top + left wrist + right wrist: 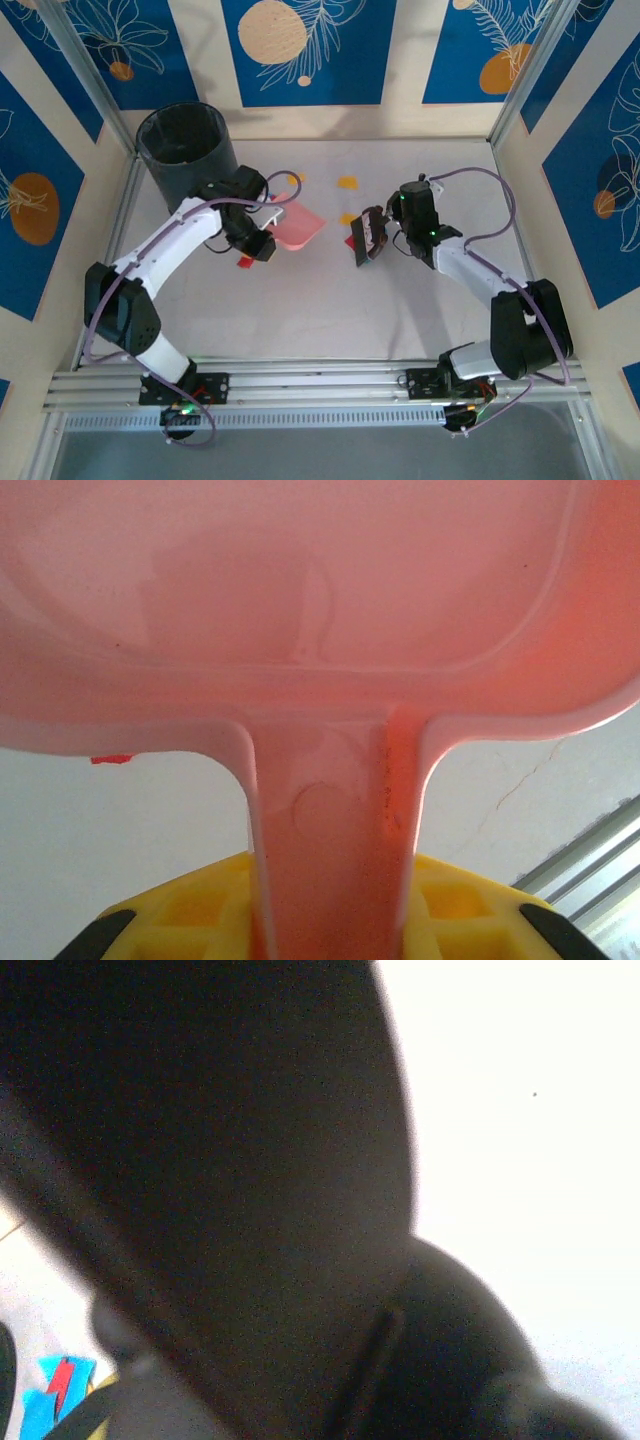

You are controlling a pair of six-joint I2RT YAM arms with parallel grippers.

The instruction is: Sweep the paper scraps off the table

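I'm counting over 5 paper scraps (347, 183) lying on the table (300, 320), 3 orange, 2 red & some cyan; also seeing 1 pink dustpan (300, 228), 1 brush (372, 235), 1 black bin (185, 150).

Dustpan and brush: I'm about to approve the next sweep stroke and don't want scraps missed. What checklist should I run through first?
1. Left gripper shut on the dustpan handle: ok.
2. Right gripper shut on the brush: ok.
3. Scrap waiting between brush and dustpan: ok, an orange scrap sits in the gap.
4. Dustpan lip flat on the table: cannot tell.
5. All scraps in the stroke's path: not ok; a red scrap lies on the near side of the left gripper, and a far orange scrap lies beyond the brush.
6. Bin upright: ok.
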